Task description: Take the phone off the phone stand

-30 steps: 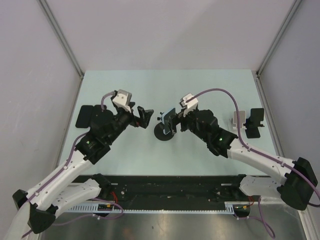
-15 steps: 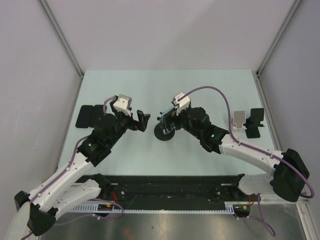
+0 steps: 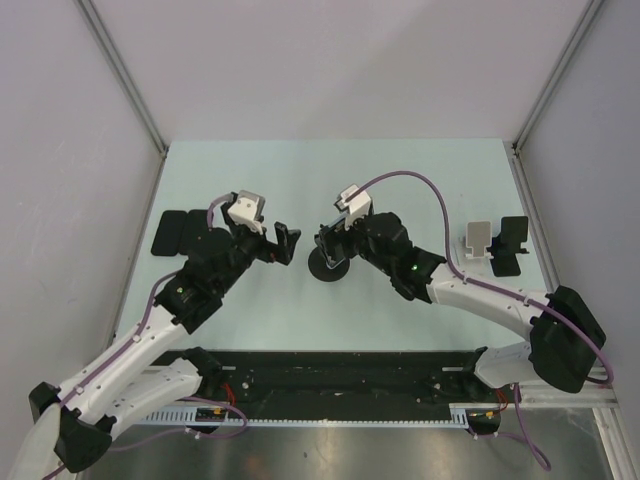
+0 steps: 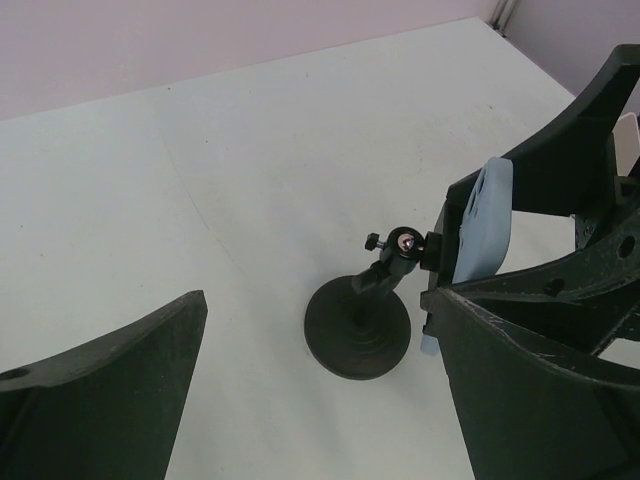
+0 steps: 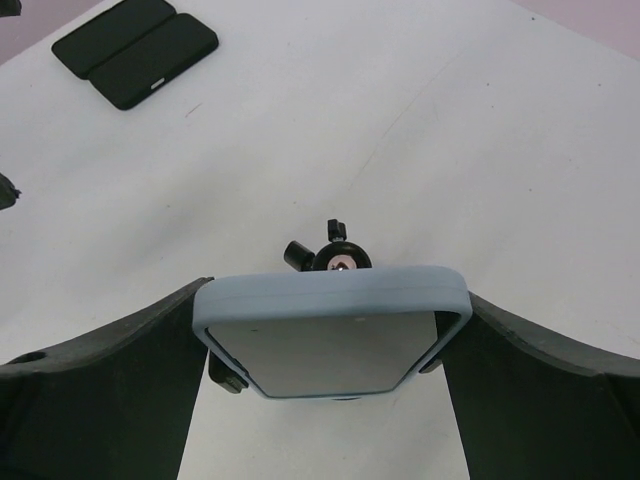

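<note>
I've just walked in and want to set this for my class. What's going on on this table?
Two robot arms are working at a table. A phone in a blue case sits clipped on a small black stand in the middle. The right gripper has its open fingers on either side of the phone, which is not lifted off yet. The left gripper hangs open just left of the stand, holding nothing.

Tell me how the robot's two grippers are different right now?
The right gripper has the blue phone between its fingers; the left gripper has nothing. The right gripper is at the phone stand; the left gripper sits off beside it. Both are open.
</note>
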Controlling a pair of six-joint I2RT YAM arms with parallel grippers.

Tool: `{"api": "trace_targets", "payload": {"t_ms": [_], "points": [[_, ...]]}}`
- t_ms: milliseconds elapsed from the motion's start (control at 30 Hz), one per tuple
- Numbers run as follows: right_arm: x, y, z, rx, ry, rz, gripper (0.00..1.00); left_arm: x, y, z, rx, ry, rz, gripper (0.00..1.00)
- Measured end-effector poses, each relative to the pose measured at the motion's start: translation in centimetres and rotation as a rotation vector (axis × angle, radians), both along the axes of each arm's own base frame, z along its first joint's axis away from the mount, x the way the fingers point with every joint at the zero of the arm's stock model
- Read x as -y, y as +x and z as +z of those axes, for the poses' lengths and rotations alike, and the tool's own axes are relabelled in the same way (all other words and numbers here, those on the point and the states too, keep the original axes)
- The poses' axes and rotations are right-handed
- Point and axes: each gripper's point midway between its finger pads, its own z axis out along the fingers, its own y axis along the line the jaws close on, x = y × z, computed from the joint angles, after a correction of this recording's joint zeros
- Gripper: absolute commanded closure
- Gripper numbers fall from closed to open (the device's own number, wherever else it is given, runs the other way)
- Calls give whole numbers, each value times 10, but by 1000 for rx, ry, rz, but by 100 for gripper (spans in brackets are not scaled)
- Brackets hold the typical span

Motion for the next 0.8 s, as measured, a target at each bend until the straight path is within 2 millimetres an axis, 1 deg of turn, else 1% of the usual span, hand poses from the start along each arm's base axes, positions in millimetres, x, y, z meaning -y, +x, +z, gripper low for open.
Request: {"api": "trace_targets", "payload": {"t_ms": [33,133,167,233,267,333,367,400,567,800], "points": [[0,0,-1,-2,-5,4,14,0,0,-1,-2,1,-2,0],[1,-1,-4,0,-24,9,33,1,-3,-8,-12,6,-14,0],[1,-1,-5,1,-30,11,47,2,-4,-12,-18,11,-27,0],[1,-1,-5,1,-36,15,60,6,-8,-22,-33,28,-58,0],[1,-2,-5,1,-38,16,72,8,-11,-28,-40,37,-83,0],[1,-2,-5,1,-39,17,83,15,-17,-37,-53,54,-140,0],[2,-3,-4,0,-40,18,94,18,-19,-40,-56,62,-164,0],[2,-4,-4,-1,-41,19,99,22,-22,-43,-59,69,-193,0],[7,-10,-3,-20,-49,22,100,38,-31,-55,-78,108,-303,0],[11,-17,-3,-49,-47,21,100,62,-39,-90,-171,164,-399,0]]}}
